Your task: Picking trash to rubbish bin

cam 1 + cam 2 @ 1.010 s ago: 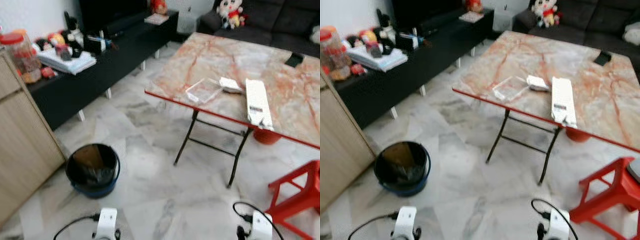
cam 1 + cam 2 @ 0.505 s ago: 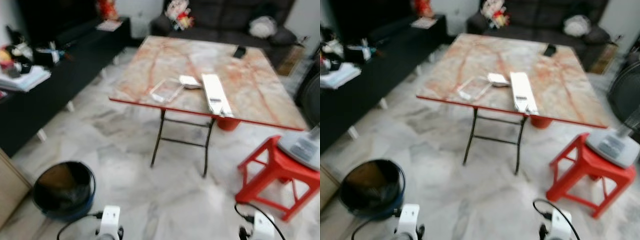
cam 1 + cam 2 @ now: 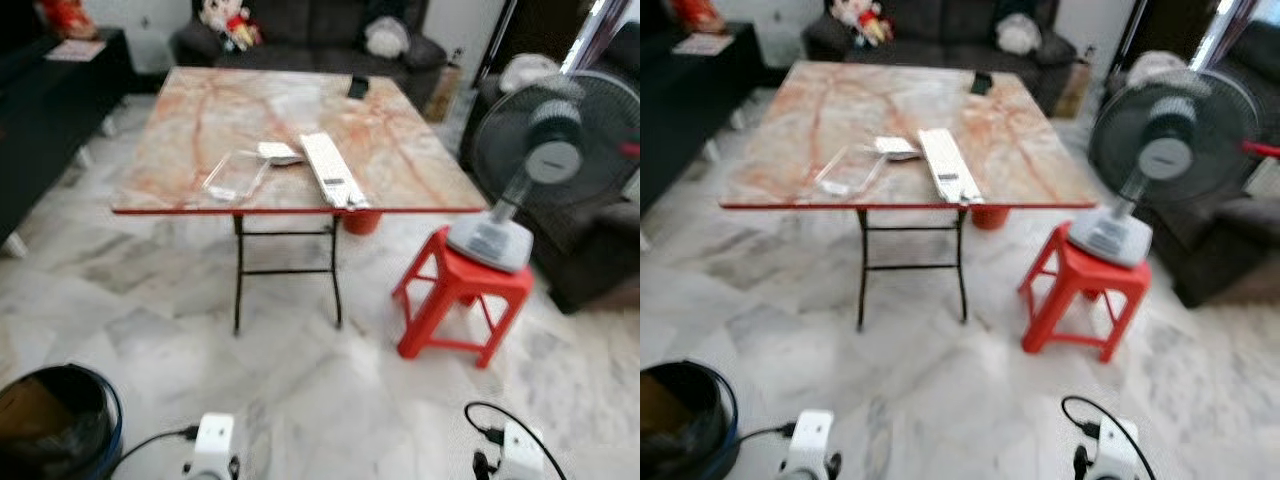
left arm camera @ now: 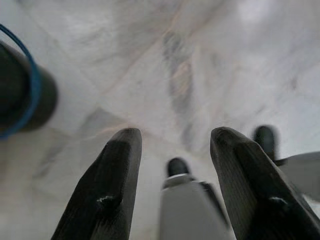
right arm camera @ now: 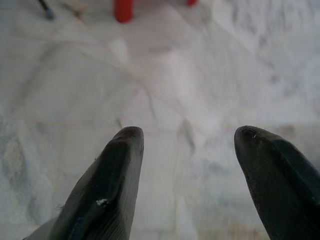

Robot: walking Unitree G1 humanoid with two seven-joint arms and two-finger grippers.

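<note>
I see both grippers hanging low over the marble floor point(image 3: 300, 400); the left gripper point(image 4: 172, 150) is spread wide and empty, near the bin point(image 3: 50, 430); the right gripper point(image 5: 187, 145) is spread wide too, holding nothing. On the one table point(image 3: 200, 120) lie three pieces of trash: a clear tray point(image 3: 236, 174), a small white piece point(image 3: 280, 152), a long white box point(image 3: 332, 182); beside it, one red stool point(image 3: 460, 300) carries one fan point(image 3: 540, 140); a sofa point(image 3: 310, 30) stands behind.
</note>
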